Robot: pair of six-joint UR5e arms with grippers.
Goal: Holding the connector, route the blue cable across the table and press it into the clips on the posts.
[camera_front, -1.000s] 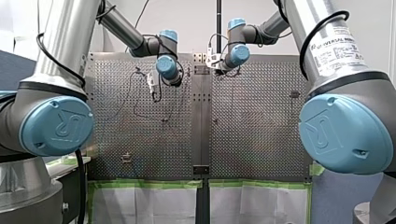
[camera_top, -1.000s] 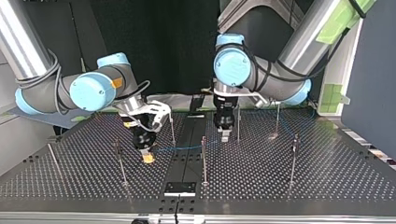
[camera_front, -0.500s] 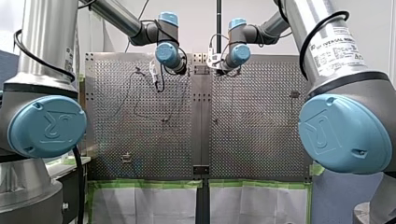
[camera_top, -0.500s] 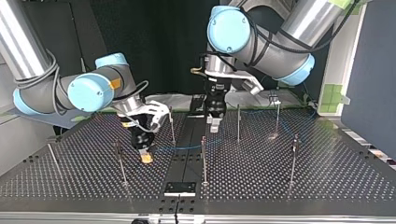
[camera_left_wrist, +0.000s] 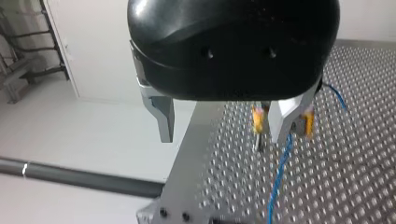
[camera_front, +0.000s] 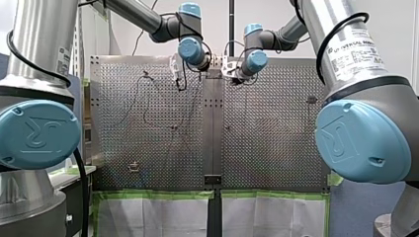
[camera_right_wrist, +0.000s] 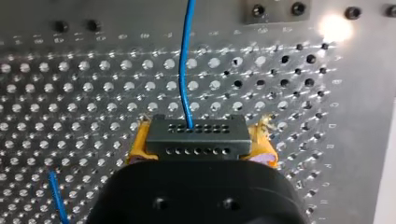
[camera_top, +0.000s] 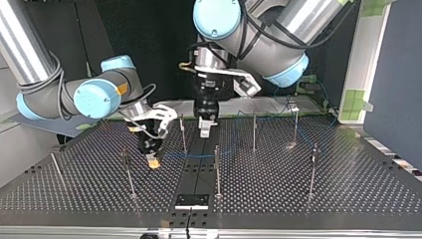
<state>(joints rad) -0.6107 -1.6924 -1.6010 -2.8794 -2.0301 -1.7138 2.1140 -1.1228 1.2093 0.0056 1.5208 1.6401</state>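
Early going, by my reading. My right fingers, yellow-padded, are clenched on the connector, low over the surface, just to the top view's left of the centre strip. The cable leaves the connector's face and trails toward the top view's right. There it rises to the far post and seems to sit at a clip, though that is too small to be sure. The nearer posts look bare, so most of the routing and pressing is left. My left fingers hang spread and empty above the strip.

Writing: the label on my right arm reads UNIVERSAL ROBOTS. The blue joint caps carry a UR mark.
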